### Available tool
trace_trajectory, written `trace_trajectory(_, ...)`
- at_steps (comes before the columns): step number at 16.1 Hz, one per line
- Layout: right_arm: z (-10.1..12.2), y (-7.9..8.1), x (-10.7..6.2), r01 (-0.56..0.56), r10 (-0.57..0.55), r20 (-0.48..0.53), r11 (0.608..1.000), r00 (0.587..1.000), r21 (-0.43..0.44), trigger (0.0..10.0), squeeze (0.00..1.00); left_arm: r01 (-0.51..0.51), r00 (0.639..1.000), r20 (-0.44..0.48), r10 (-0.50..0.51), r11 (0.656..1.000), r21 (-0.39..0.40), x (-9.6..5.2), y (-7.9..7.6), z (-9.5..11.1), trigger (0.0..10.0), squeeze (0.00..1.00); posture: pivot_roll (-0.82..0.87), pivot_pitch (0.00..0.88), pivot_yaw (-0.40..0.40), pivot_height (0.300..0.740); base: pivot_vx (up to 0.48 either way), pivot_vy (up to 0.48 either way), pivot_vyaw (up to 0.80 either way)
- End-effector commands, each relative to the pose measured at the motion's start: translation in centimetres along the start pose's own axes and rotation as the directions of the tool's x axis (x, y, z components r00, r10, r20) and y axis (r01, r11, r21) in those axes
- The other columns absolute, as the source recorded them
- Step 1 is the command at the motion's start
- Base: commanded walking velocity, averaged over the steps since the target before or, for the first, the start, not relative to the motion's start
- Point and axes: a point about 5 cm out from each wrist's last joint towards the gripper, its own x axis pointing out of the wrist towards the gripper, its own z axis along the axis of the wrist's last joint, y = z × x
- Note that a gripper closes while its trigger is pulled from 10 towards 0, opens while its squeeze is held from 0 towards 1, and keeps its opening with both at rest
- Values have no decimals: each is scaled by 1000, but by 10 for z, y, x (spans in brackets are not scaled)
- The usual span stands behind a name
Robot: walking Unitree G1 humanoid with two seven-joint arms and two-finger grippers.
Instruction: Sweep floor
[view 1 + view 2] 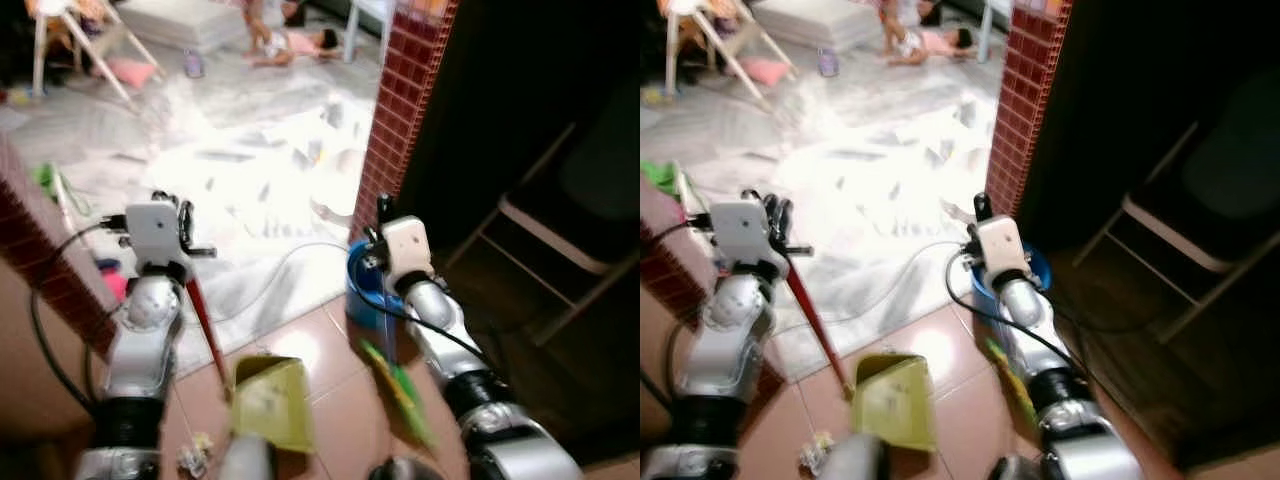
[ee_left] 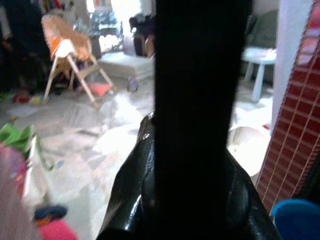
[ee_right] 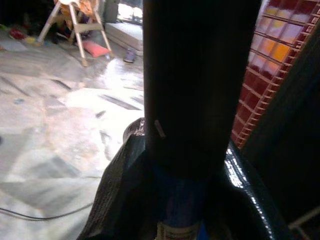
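My left gripper [image 1: 184, 226] is shut on the red handle [image 1: 205, 325] of a yellow-green dustpan [image 1: 270, 402], which rests on the tan floor tiles in front of me. Small scraps of litter [image 1: 194, 456] lie just left of the pan. My right gripper [image 1: 383, 212] is raised beside the brick pillar and shut on a broom handle [image 3: 180, 210], blue where it passes between the fingers. The broom's green bristles [image 1: 402, 388] hang near the floor under the right arm.
A red brick pillar [image 1: 405, 100] stands just beyond the right gripper, with a blue bucket [image 1: 1036, 270] at its foot. A folding chair [image 1: 560, 230] is in the dark at right. A tall red pillar stands left. A white marble floor, a cable [image 1: 270, 270] and a high chair [image 1: 70, 40] are ahead.
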Motion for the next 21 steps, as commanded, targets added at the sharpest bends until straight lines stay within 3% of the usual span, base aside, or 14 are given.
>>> trace_trajectory(1, 19, -1, 7, 4, -4, 88, 1000, 996, 3, 10000, 0, 15, 998, 62, -17, 999, 30, -2, -1, 20, 10000, 0, 109, 0, 22, 740, 0, 0, 800)
trace_trajectory(4, 14, -5, 2, 49, -52, 82, 998, 995, 31, 10000, 0, 38, 998, 52, -41, 998, 55, -14, -13, 13, 10000, 0, 107, 0, 15, 740, 0, 0, 267)
trace_trajectory(7, -10, -33, -11, 186, -186, -15, 982, 982, 21, 10000, 0, 13, 1000, 28, -12, 1000, -26, -18, -26, 5, 10000, 0, 109, 0, -18, 740, 0, 0, 0)
trace_trajectory(9, -17, -40, -15, 208, -207, -44, 978, 977, 13, 10000, 0, -1, 1000, 24, 4, 992, -127, -19, -24, 3, 10000, 0, 89, 0, 12, 740, 0, 0, 0)
trace_trajectory(10, -10, -42, -10, 209, -209, -19, 978, 978, 7, 10000, 0, -30, 999, 11, 31, 991, -134, -18, -21, 2, 10000, 0, 77, 0, 38, 740, 0, 0, 0)
trace_trajectory(12, 5, -42, 1, 201, -202, 30, 979, 979, 7, 10000, 0, -56, 998, -7, 56, 995, -88, -16, -18, 2, 10000, 0, 66, 0, 41, 740, 0, 0, 0)
trace_trajectory(15, 18, -34, 9, 149, -148, 72, 989, 986, -9, 10000, 0, -53, 999, 12, 53, 998, -36, -10, -25, 8, 10000, 0, 66, 0, 23, 740, 0, 0, 0)
trace_trajectory(19, 16, -20, 6, 117, -117, 91, 993, 989, 4, 10000, 0, -65, 998, -17, 64, 994, -83, -17, -35, 5, 10000, 0, 53, 0, 14, 740, 0, 0, 0)
trace_trajectory(21, 17, -16, 4, 98, -97, 106, 995, 990, -9, 10000, 0, -48, 999, -17, 47, 995, -83, -19, -41, 5, 10000, 0, 46, 0, 12, 740, 0, 0, 800)
